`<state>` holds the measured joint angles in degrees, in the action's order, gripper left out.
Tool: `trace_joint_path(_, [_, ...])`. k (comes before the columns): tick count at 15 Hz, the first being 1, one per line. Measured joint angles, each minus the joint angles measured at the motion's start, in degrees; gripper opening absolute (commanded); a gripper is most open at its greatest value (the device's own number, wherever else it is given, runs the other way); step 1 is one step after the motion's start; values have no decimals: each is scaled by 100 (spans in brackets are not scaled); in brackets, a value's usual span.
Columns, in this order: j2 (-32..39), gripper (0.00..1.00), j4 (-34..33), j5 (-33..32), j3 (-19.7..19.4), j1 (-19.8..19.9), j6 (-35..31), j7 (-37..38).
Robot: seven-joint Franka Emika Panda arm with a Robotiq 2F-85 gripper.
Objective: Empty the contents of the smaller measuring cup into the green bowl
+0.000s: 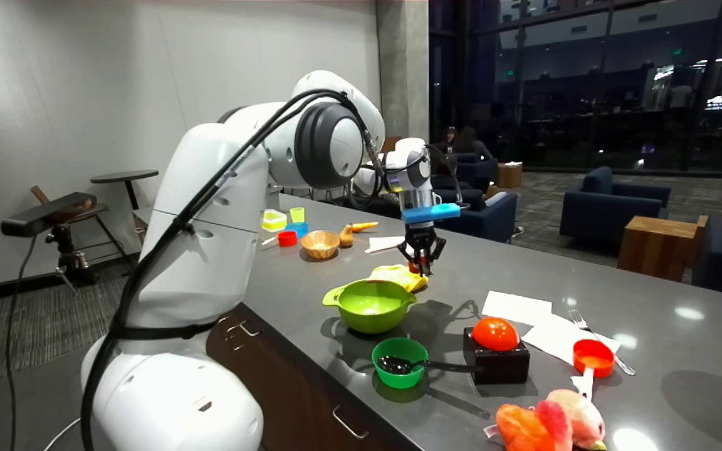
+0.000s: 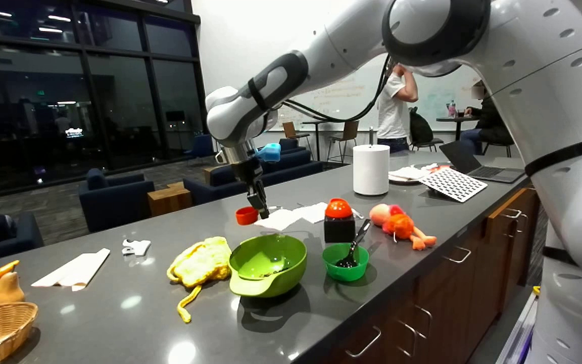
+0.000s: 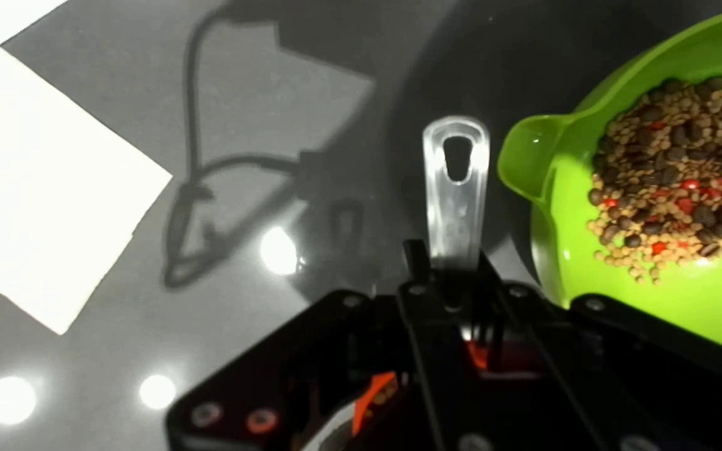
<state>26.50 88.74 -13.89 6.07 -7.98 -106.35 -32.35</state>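
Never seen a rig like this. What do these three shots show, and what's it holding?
It's a white robot arm ending in a black two-fingered gripper. Two pictures come from cameras outside the robot; the third is from its wrist, looking down past the gripper.

On the grey counter, among other things, are a lime-green bowl holding dark and pale grains, a smaller dark-green tub with a black spoon, a black box topped by a red dome, and a pink and orange plush.

The gripper is shut on the clear handle of a red measuring cup, holding it up off the counter. From the wrist, most of the cup is hidden.
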Motion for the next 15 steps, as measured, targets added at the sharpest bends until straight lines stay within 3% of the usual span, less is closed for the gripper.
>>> trace_joint_path(4, [-420, 4, 655, -25, 137, -210, 179, 654])
trace_joint_path(8, [-864, 4, 1191, -27, 253, -380, 804, 1401])
trace_joint_path(15, [-1297, 4, 1425, -3, 470, -449, 2037, 1905])
